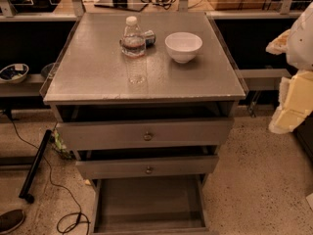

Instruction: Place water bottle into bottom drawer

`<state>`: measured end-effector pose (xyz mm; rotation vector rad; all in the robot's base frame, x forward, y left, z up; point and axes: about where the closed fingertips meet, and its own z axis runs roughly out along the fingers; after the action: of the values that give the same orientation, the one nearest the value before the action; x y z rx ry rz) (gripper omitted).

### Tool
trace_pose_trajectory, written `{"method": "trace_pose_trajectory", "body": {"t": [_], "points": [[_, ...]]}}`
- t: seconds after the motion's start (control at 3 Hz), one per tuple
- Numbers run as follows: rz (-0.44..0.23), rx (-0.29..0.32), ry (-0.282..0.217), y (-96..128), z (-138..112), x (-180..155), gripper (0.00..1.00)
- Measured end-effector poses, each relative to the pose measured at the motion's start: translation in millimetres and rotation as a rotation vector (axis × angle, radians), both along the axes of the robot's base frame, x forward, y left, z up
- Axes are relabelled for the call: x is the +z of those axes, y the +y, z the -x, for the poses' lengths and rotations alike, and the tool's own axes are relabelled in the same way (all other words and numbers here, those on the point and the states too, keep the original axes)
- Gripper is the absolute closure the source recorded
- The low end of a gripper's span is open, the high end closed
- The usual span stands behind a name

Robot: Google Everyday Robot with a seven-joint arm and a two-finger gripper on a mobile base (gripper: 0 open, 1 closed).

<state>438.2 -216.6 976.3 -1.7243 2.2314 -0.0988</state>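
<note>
The water bottle (133, 37) stands upright on the grey cabinet top (98, 72), towards the back centre; it is clear with a white cap. At the cabinet's foot the bottom drawer (146, 199) is pulled out, its flat grey floor bare. My gripper (292, 104) shows as pale yellowish-white parts at the right edge of the camera view. It hangs beside the cabinet's right side, well apart from the bottle, with nothing visibly in it.
A white bowl (183, 46) sits right of the bottle, and a can lies on its side just behind the bottle. The two upper drawers (147, 136) with round knobs jut slightly out. On the floor at left are cables (58, 199), a black bar (34, 168) and a shoe (11, 220).
</note>
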Motion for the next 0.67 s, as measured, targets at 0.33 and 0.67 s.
{"method": "trace_pose_trajectory", "body": {"t": [0.33,0.67], "points": [[-0.001,0.0,-0.002,0,0,0,0.0],[-0.048,0.017,0.017,9,-14,-8,0.0]]}}
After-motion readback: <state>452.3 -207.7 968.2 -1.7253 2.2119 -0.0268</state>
